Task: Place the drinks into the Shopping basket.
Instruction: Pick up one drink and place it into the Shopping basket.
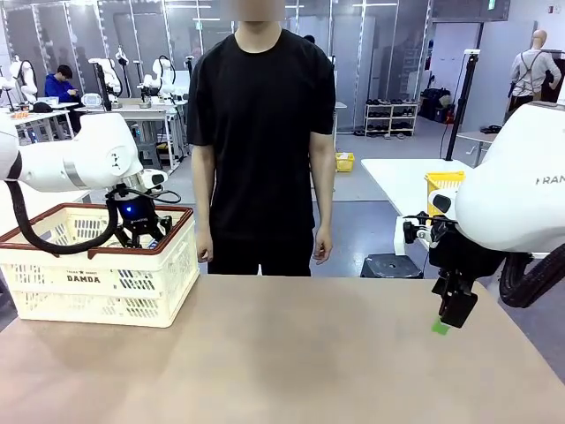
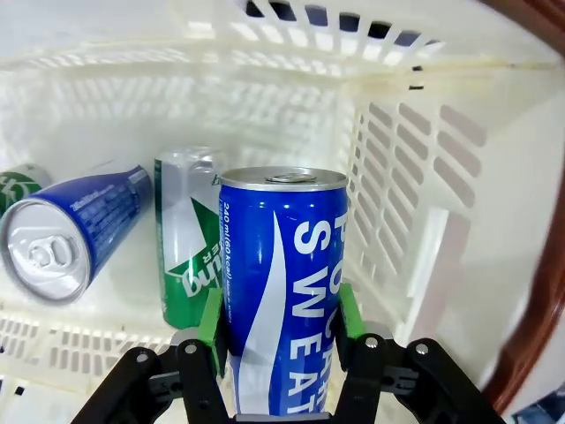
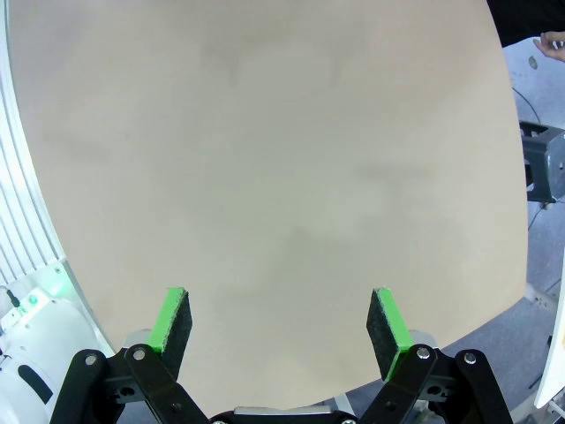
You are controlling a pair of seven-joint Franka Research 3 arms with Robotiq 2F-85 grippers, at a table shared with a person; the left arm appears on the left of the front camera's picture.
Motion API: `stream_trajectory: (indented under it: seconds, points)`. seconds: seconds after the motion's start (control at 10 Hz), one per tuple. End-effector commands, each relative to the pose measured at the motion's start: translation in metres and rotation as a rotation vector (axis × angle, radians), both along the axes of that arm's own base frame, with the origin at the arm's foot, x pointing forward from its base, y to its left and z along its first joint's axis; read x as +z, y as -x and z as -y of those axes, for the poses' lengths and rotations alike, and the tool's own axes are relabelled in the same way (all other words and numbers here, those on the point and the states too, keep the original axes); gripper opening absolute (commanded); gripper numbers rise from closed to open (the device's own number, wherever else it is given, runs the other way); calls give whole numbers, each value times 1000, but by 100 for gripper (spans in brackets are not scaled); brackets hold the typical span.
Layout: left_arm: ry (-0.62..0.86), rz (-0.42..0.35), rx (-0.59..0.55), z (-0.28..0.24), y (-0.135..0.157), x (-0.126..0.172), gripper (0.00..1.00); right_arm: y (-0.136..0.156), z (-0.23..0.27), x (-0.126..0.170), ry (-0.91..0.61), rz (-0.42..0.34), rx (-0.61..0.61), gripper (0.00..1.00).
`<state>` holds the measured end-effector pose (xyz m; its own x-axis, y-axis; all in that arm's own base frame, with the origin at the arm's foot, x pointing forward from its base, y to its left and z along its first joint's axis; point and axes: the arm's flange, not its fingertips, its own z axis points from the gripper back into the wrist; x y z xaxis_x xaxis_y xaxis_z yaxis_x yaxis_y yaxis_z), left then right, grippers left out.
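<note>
Left gripper pinches a blue-and-white can inside the Shopping basket, low in the wrist frame.

Green pads press the can's two sides, holding it above the basket floor, probably so it can be released cleanly beside the others. Left of it in that frame lie a green can and a second blue can on its side; a further green one peeks in at the left edge. At right in the front view, the right gripper hangs spread wide over the bare table, holding nothing. A person stands at top centre.
</note>
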<state>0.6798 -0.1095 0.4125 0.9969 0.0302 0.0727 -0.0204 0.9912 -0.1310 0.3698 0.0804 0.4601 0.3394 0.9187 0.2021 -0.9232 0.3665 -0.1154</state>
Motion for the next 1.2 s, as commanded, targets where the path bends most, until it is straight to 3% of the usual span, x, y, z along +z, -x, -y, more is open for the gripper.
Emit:
stream_trajectory:
  seconds: [0.0, 1.1]
  points:
    - [30, -13, 27, 4, -12, -11, 57, 0, 0, 1, 9, -1, -3, 100]
    - [-17, -74, -13, -9, -37, -64, 57, 0, 0, 1, 9, -1, -3, 100]
